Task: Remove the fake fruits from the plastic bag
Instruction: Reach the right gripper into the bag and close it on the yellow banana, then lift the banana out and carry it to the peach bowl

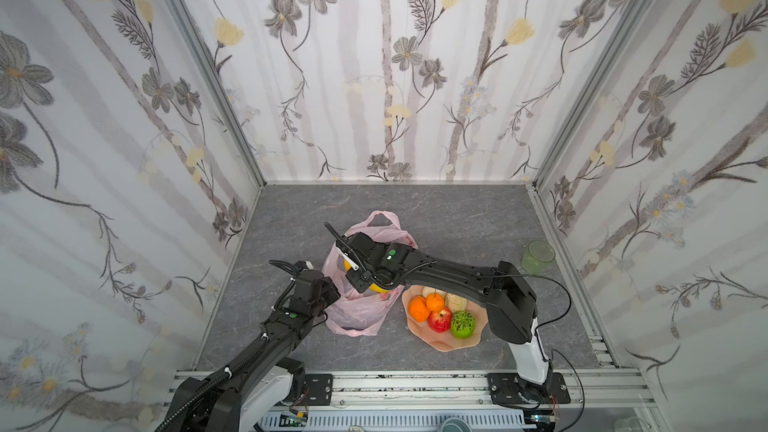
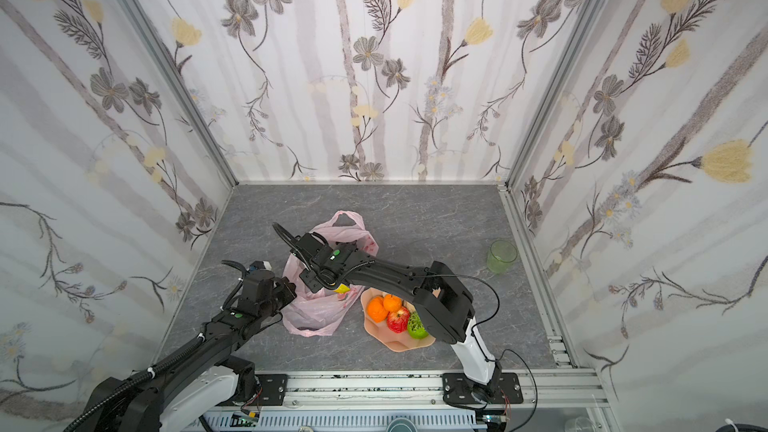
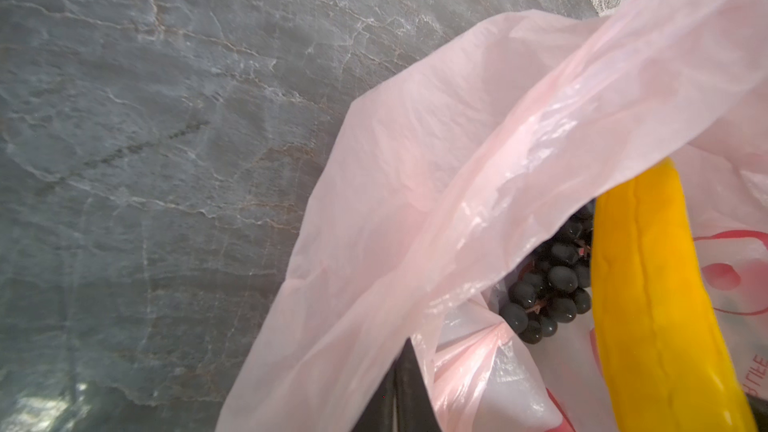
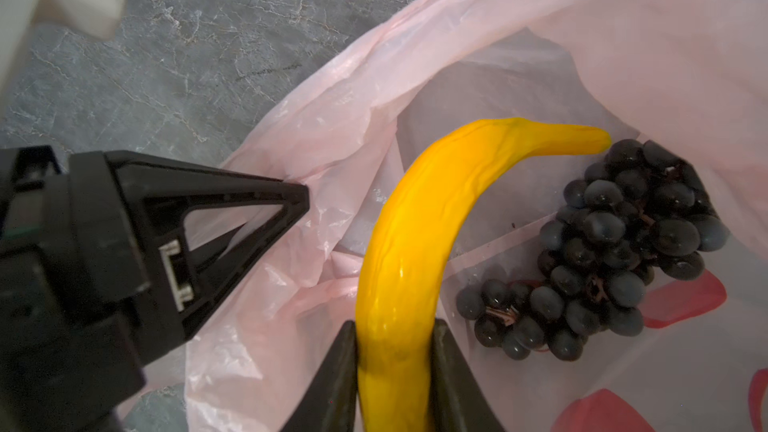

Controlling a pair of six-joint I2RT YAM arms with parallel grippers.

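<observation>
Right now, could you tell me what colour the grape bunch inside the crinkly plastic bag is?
The glossy grape bunch is dark purple; right wrist view.

The plastic bag (image 1: 357,311) lies on the table (image 1: 457,209), with the plate (image 1: 455,344) just right of it and the cup (image 1: 538,257) farther right and back, well apart. The banana (image 4: 415,243) is held in the right gripper over the bag's opening and the grape bunch (image 4: 602,251) lies in the bag; other fake fruits (image 1: 439,320) sit on the plate.
</observation>
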